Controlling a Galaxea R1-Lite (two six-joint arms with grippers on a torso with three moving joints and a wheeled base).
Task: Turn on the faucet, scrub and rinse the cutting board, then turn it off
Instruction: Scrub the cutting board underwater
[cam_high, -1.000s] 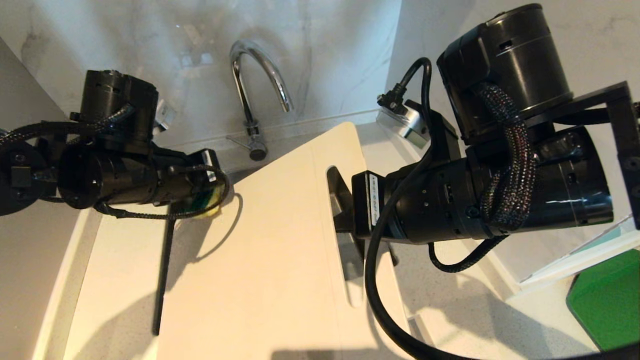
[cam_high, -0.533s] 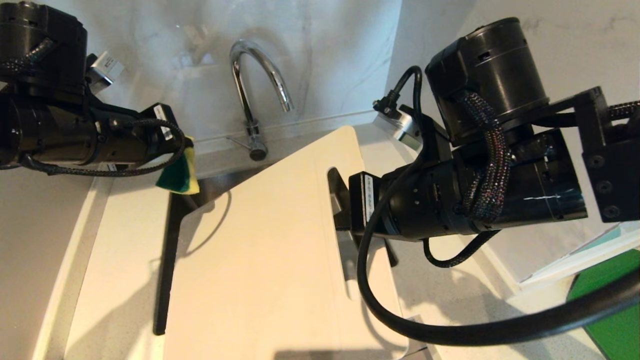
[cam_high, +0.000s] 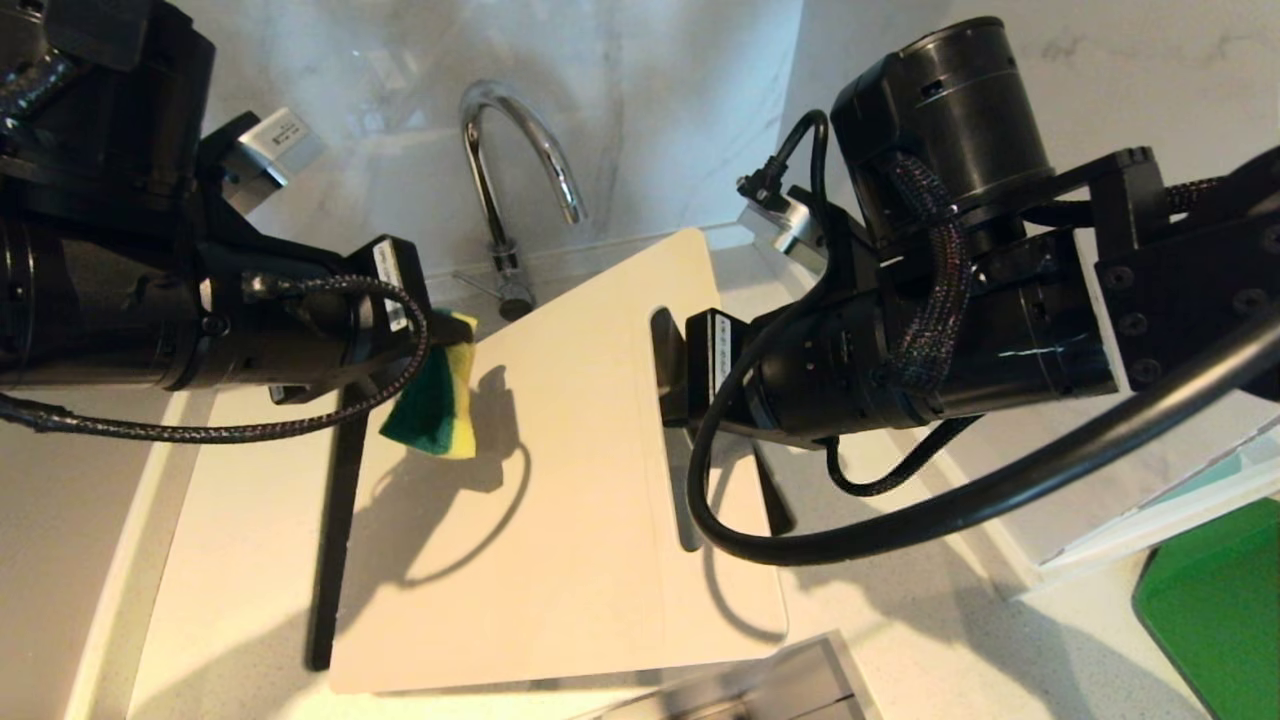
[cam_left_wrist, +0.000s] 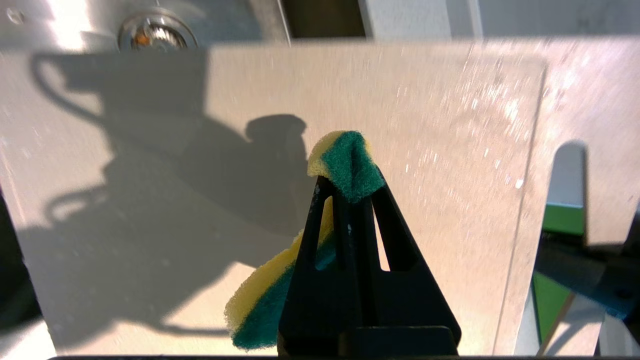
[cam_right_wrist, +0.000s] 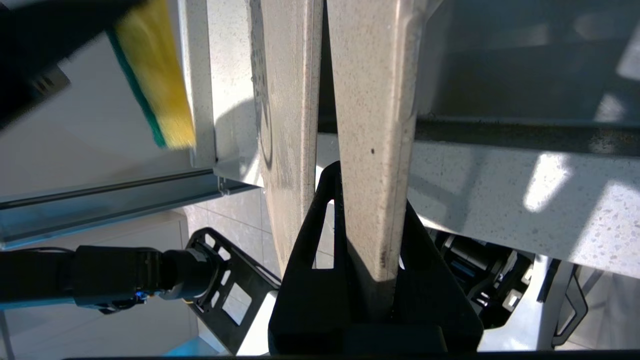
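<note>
head view: the cutting board (cam_high: 560, 480) is held tilted over the sink (cam_high: 335, 520), its far corner near the base of the faucet (cam_high: 510, 180). the right gripper (cam_high: 675, 375) has its jaws clenched on the board's edge beside the handle slot (cam_high: 672, 440); in the right wrist view the board's rim (cam_right_wrist: 372, 150) sits pinched between the two black fingers (cam_right_wrist: 310, 235). the left gripper (cam_left_wrist: 350, 195) has its jaws clamped on a green and yellow sponge (cam_high: 435, 400), which hangs just over the board's left part and throws a shadow on it. a green mat (cam_high: 1215, 610) lies on the table (cam_high: 950, 660) at the far right.
</note>
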